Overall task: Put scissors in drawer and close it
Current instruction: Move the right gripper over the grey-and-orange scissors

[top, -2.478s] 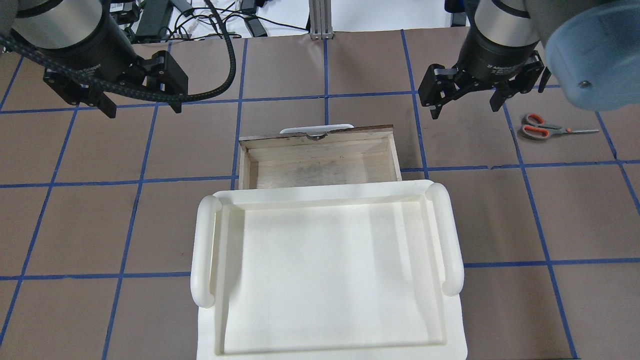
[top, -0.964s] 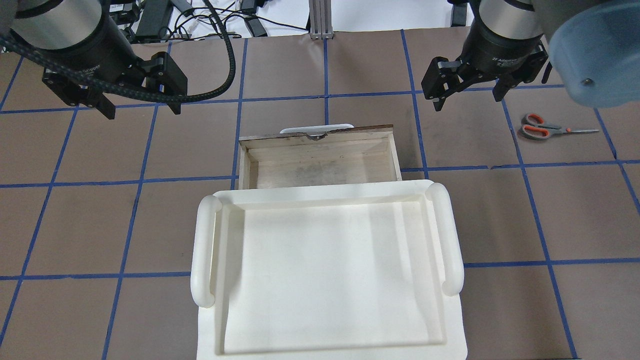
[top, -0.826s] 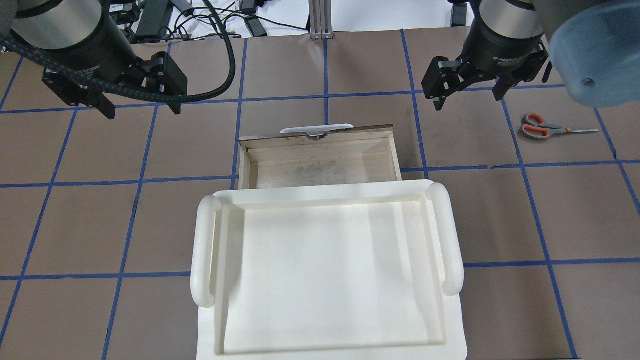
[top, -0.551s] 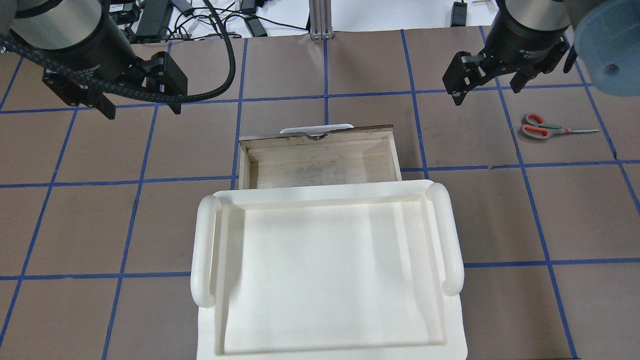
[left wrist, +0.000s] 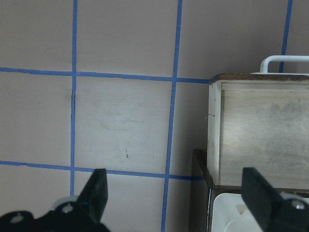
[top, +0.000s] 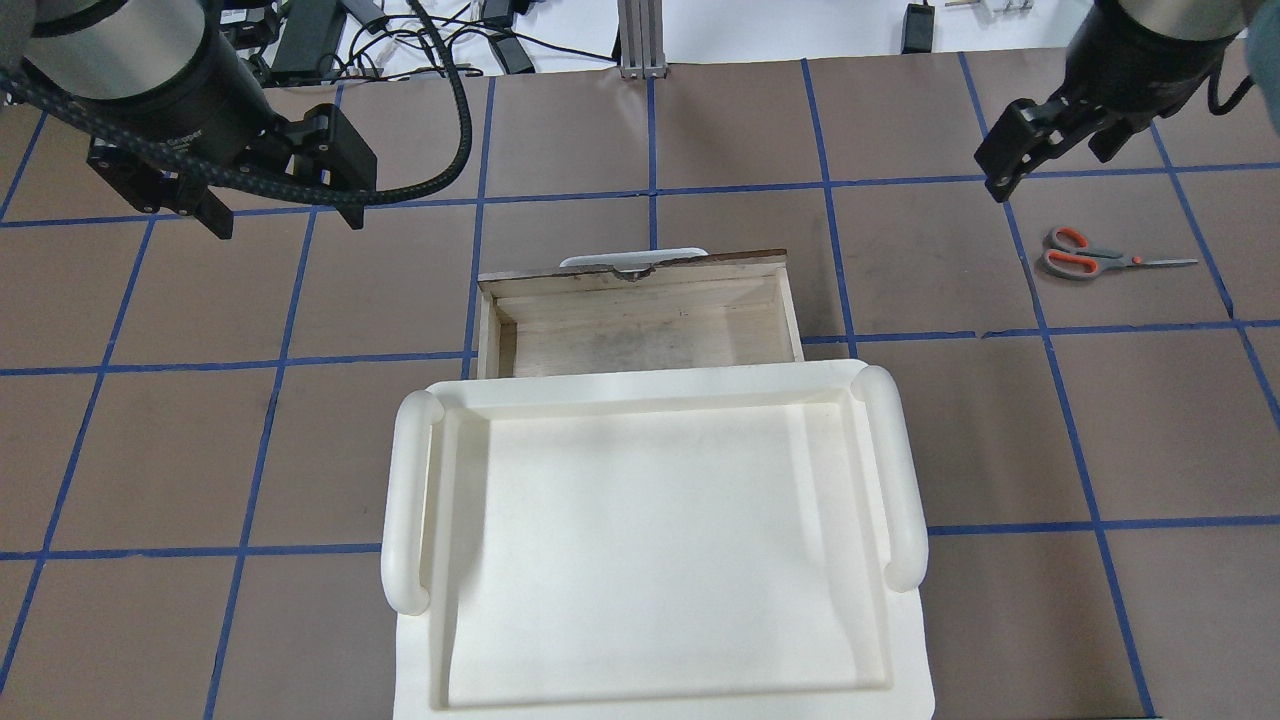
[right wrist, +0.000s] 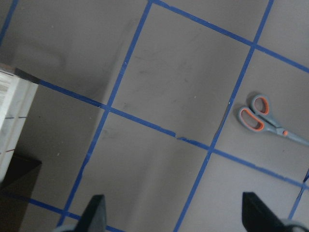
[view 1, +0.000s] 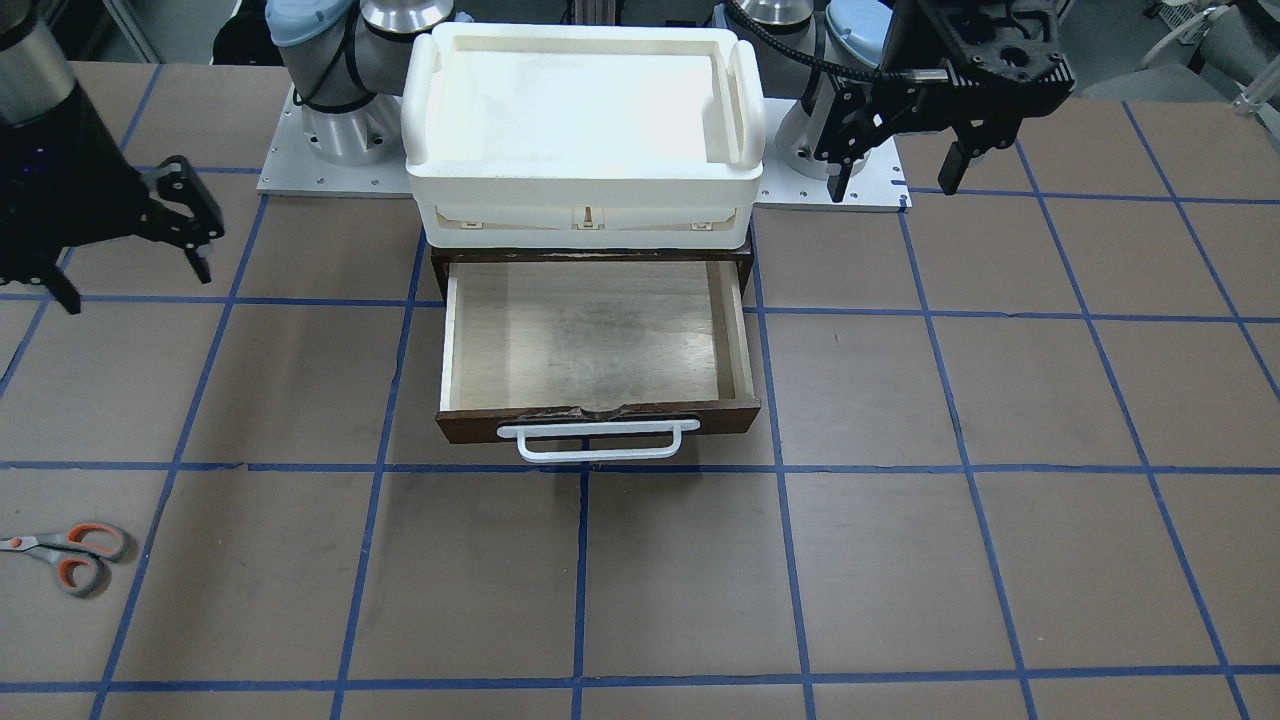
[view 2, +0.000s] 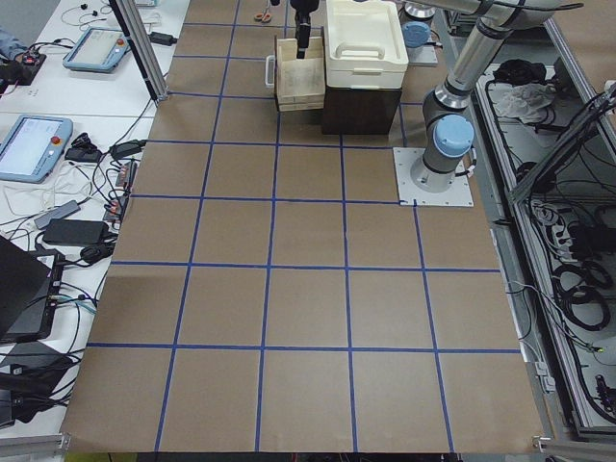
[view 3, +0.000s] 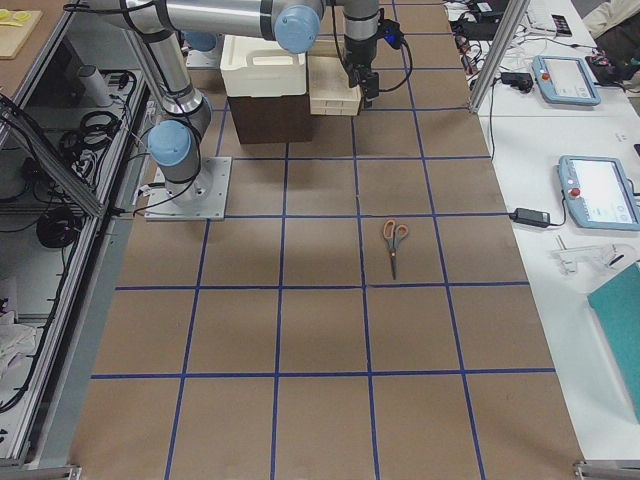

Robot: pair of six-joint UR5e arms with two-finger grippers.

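The scissors (top: 1085, 255) lie flat on the table at the far right, grey handles with orange lining, blades pointing right; they also show in the front view (view 1: 65, 555) and the right wrist view (right wrist: 260, 118). The drawer (top: 640, 335) is pulled open and empty, with its dark front and white handle (view 1: 598, 441) facing away from me. My right gripper (top: 1050, 165) is open and empty, hovering up and left of the scissors. My left gripper (top: 287, 215) is open and empty, hovering left of the drawer (left wrist: 260, 135).
A white plastic tray (top: 640, 385) sits on top of the dark cabinet that holds the drawer. The brown table carries a blue tape grid. Cables and power bricks (top: 300, 40) lie beyond the table's far edge.
My right gripper has moved to the right and a little farther away, from beside the drawer toward the scissors' side. The left gripper, drawer and scissors have not moved.
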